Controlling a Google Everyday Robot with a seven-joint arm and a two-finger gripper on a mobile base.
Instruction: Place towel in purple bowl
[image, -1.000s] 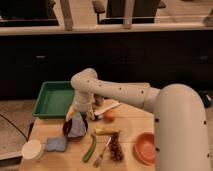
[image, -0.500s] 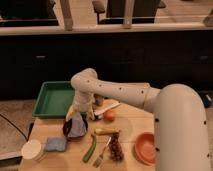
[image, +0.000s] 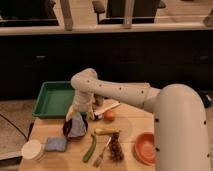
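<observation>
The robot's white arm (image: 125, 92) fills the right side of the view and reaches leftward across the wooden tabletop (image: 131, 127). A green tray (image: 52, 100) sits at the back left corner. An orange bowl (image: 146, 148) stands near the front right, close to the arm's bulk.

The purple bowl (image: 66, 133) lies just in front of the tray. It is hemmed in by a blue sponge (image: 56, 144) and a white round cup (image: 32, 149) toward the front left edge, and by a banana (image: 106, 131) to its right. The main bare wood is right of the orange fruit (image: 109, 115).

The pale towel (image: 77, 130) lies in the purple bowl, its top rising to the tool (image: 76, 117), which hangs directly above the bowl. Whether the tool grips the towel or has let go, I cannot tell.

A green vegetable (image: 91, 147), grapes (image: 116, 147) and a fork (image: 102, 153) lie along the front.

Arm, towel and bowl stand as they did half a second ago.
</observation>
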